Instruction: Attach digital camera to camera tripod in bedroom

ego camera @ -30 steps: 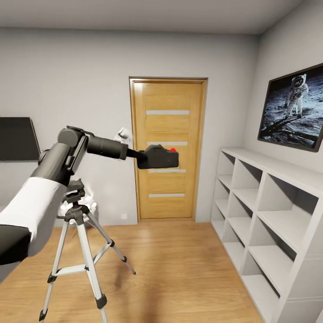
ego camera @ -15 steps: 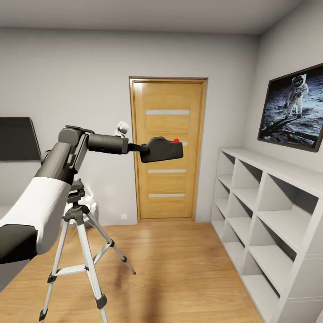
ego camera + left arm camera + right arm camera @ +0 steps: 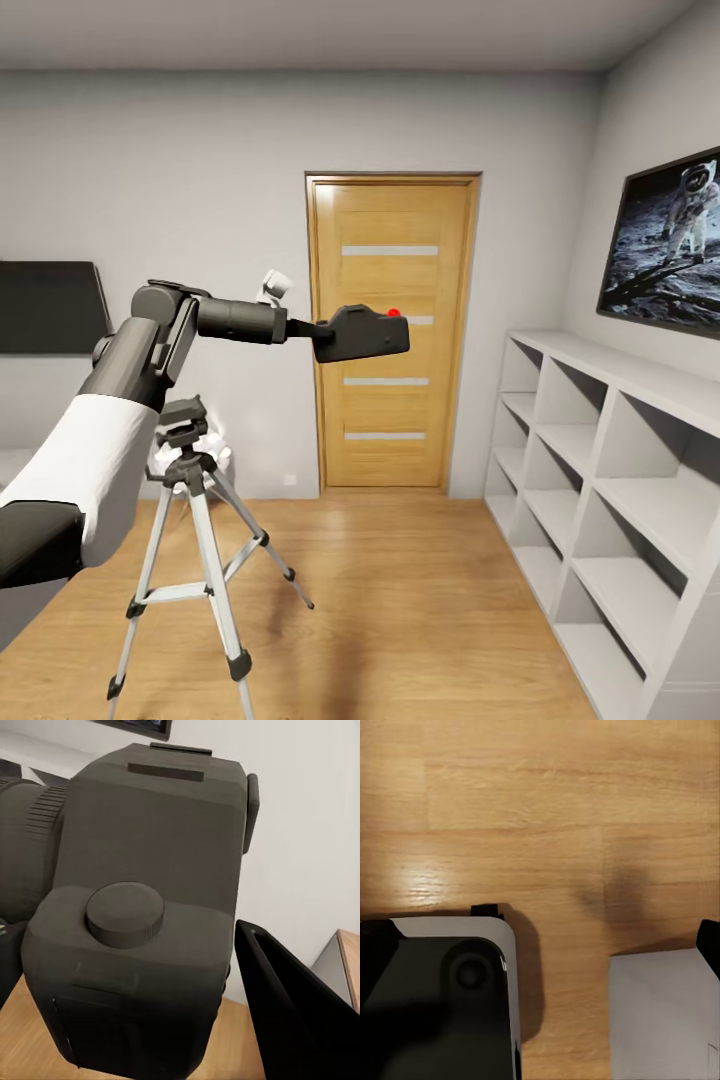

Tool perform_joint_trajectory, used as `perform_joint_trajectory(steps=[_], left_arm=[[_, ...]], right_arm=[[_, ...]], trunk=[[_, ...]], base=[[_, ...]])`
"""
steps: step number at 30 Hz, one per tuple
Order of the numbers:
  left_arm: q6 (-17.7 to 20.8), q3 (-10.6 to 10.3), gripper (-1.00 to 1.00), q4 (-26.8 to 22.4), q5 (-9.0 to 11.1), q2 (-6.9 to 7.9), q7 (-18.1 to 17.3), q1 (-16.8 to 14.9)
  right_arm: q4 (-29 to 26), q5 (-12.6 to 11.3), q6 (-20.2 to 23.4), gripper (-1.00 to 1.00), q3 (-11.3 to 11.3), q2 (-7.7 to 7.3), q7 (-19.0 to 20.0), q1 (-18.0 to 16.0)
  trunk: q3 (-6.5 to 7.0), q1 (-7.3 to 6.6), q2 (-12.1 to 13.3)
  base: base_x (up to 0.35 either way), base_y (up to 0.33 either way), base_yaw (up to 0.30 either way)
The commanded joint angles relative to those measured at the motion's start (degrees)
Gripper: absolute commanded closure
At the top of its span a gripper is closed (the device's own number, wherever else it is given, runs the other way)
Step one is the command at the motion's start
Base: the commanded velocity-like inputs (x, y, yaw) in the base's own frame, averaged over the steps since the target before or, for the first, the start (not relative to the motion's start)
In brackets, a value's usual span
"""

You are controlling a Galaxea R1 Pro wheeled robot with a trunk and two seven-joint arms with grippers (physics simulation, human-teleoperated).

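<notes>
While digital camera (image 3: 362,334) hides left jaws, they clamp it | camera tripod (image 3: 192,470) feet cropped | right jaws: cannot tell

One digital camera (image 3: 362,334), one camera tripod (image 3: 195,560), one door (image 3: 392,335), one shelf unit (image 3: 620,480), one wall picture (image 3: 665,245)

light wood floor (image 3: 420,600); camera tripod (image 3: 195,540) standing on it

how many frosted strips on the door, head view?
4, stacked on the wooden door: top one at, second at partly covered by the digital camera in the left gripper, third at, lowest at.
</notes>
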Motion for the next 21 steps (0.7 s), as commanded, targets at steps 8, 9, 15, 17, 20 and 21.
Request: perform_joint_trajectory(steps=[8,9,15,17,20,21], left_arm=[[0.75,-0.07,1.0,-0.03,-0.08,0.04,-0.36,-0.03],[0.76,-0.07,1.0,-0.03,-0.08,0.04,-0.36,-0.03],[0.76,-0.07,1.0,-0.03,-0.08,0.04,-0.36,-0.03],[0.76,-0.07,1.0,-0.03,-0.08,0.04,-0.36,-0.03],[0.81,-0.04,1.0,-0.03,-0.08,0.04,-0.36,-0.03],[0.82,-0.01,1.0,-0.03,-0.08,0.04,-0.36,-0.03]], right_arm=[[0.21,-0.45,-0.35,-1.0,0.48,0.04,0.02,-0.06],[0.21,-0.45,-0.35,-1.0,0.48,0.04,0.02,-0.06],[0.21,-0.44,-0.35,-1.0,0.48,0.04,0.02,-0.06],[0.2,-0.44,-0.34,-1.0,0.48,0.04,0.02,-0.06],[0.2,-0.43,-0.35,-1.0,0.48,0.04,0.02,-0.06],[0.2,-0.43,-0.35,-1.0,0.48,0.04,0.02,-0.06]], trunk=[[-0.02,0.02,-0.05],[-0.02,0.02,-0.05],[-0.02,0.02,-0.05],[-0.02,0.02,-0.05],[-0.02,0.02,-0.05],[-0.02,0.02,-0.05]], base=[[0.073,-0.177,0.027],[0.106,-0.223,0.003],[0.109,-0.227,0.117],[0.11,-0.228,0.236],[0.077,-0.145,0.267],[0.034,-0.061,0.278]])
